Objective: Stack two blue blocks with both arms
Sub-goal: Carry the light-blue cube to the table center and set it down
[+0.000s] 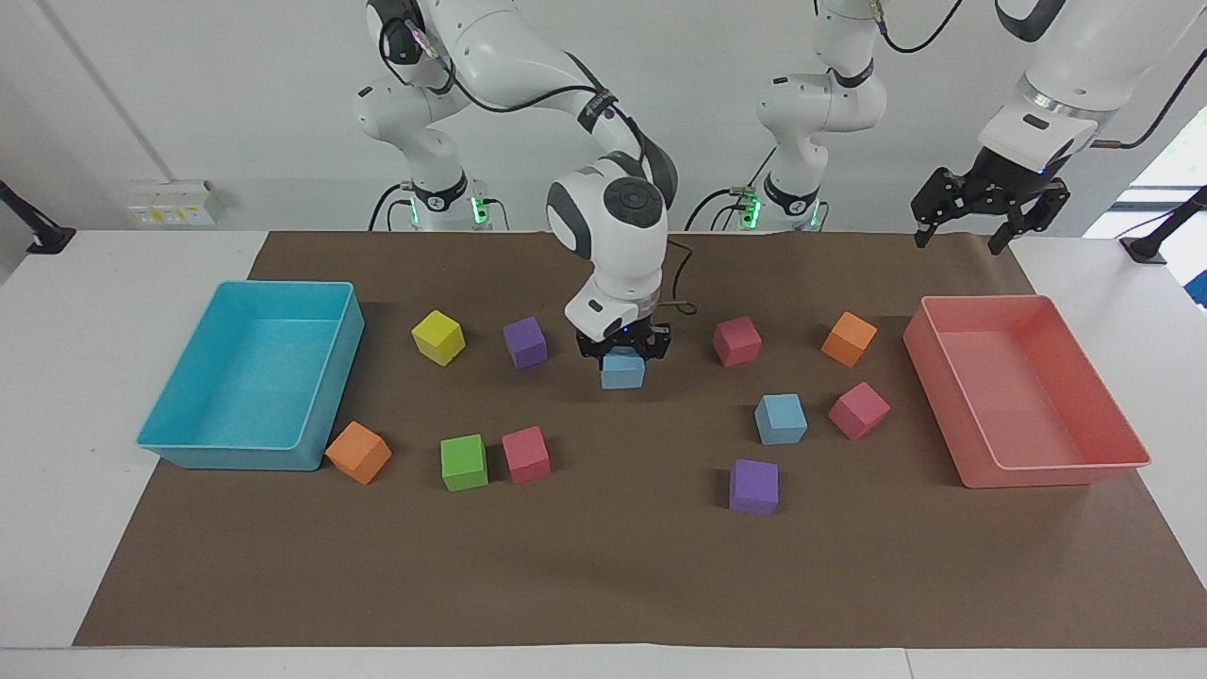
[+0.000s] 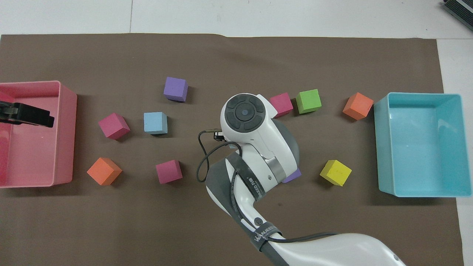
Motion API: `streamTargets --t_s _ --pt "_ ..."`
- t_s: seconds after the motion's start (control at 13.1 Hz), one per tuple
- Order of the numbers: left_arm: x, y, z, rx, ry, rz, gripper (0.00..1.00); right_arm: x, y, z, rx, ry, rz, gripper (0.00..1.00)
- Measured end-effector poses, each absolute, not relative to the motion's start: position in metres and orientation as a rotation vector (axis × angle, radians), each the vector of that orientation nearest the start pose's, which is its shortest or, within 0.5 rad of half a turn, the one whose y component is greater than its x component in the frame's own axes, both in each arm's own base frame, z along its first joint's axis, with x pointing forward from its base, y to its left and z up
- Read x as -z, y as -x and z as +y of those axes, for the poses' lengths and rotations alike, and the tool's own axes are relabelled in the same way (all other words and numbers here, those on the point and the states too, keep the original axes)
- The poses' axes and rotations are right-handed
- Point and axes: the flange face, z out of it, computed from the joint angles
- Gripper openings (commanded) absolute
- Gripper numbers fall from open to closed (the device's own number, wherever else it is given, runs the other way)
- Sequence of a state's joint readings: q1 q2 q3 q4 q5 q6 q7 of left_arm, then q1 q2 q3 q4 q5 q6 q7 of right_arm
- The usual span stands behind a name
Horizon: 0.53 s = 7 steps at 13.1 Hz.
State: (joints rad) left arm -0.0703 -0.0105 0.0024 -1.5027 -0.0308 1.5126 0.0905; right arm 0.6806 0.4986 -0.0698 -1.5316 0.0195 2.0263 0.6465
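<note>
The right gripper (image 1: 623, 351) grasps a blue block (image 1: 622, 371) between its fingers and holds it in the air over the middle of the brown mat (image 1: 603, 566), between the purple cube (image 1: 525, 341) and the magenta cube (image 1: 736, 340) that lie in the row nearer the robots' edge. In the overhead view the right arm's wrist covers this block almost wholly (only the black tip of the gripper shows beside it).

The second blue block (image 1: 781, 419) sits flat on the mat toward the left arm's end, just beside a tilted magenta cube (image 1: 859, 410) and a little nearer to the robots than another purple cube (image 1: 753, 487). An orange cube (image 1: 849, 339) lies near the pink tray (image 1: 1094, 462), which stands at the left arm's end of the mat.

The left gripper (image 1: 990, 209) hangs high over the mat's corner near the pink tray, its fingers spread and holding nothing; this arm waits.

Toward the right arm's end stand the turquoise tray (image 1: 189, 443), a yellow cube (image 1: 438, 337), a green cube (image 1: 464, 462) touching or nearly touching a pinkish-red cube (image 1: 525, 455), and an orange cube (image 1: 358, 452) at the tray's corner.
</note>
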Motion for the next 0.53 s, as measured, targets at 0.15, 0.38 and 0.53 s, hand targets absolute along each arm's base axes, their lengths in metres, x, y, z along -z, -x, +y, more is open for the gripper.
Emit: streamTargets --t_s 0.15,0.38,0.53 --pt "-0.657 -0.544 -0.040 0.033 3.162 0.254 1.00 -0.356 -0.563 0.414 0.030 3.148 0.088 0.00" --pt "-0.657 -0.544 -0.040 0.033 3.162 0.254 1.00 -0.343 -0.562 0.425 0.066 3.131 0.080 0.00" --pt "-0.657 -0.544 -0.040 0.033 3.162 0.254 1.00 -0.335 -0.561 0.426 0.071 3.128 0.075 0.00"
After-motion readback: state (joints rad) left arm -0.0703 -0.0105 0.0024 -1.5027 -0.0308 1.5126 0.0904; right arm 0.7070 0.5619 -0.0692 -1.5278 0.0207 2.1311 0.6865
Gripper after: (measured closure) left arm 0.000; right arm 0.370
